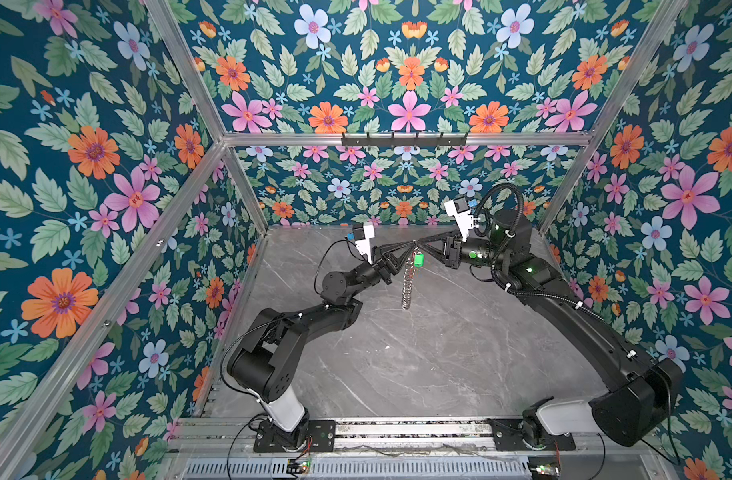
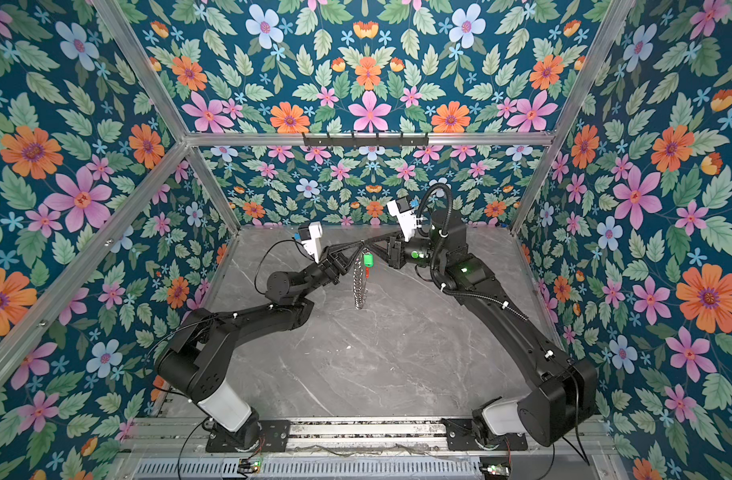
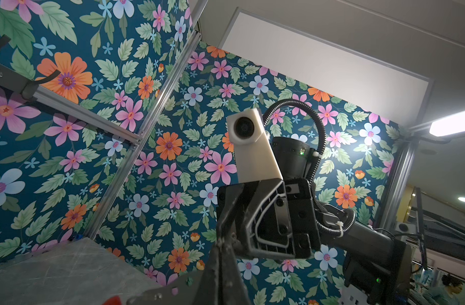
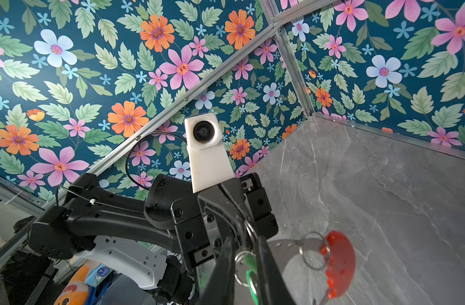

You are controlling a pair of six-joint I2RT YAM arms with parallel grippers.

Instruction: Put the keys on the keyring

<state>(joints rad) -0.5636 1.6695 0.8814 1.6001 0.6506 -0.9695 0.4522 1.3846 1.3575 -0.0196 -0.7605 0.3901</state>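
Observation:
The keyring [image 1: 408, 286] hangs edge-on above the table's far half in both top views, its silver loops stacked like a coil [image 2: 359, 286]. My left gripper [image 1: 412, 245] is shut on its upper edge; the left wrist view shows the shut jaws [image 3: 221, 253] over the grey hoop [image 3: 173, 289]. The green key [image 1: 418, 260] dangles just under the meeting fingertips. My right gripper [image 1: 419, 245] comes in from the other side. In the right wrist view its fingers [image 4: 246, 243] stand close together around the key's green head [image 4: 252, 277] and silver loop. The hoop's red segment [image 4: 339, 264] lies beyond.
Grey marble tabletop [image 1: 418, 365] lies below both raised arms. A black hook rack [image 1: 404, 140] is fixed on the back rail. Flowered walls and aluminium posts close in three sides. The right arm's wrist [image 3: 265, 216] fills the middle of the left wrist view.

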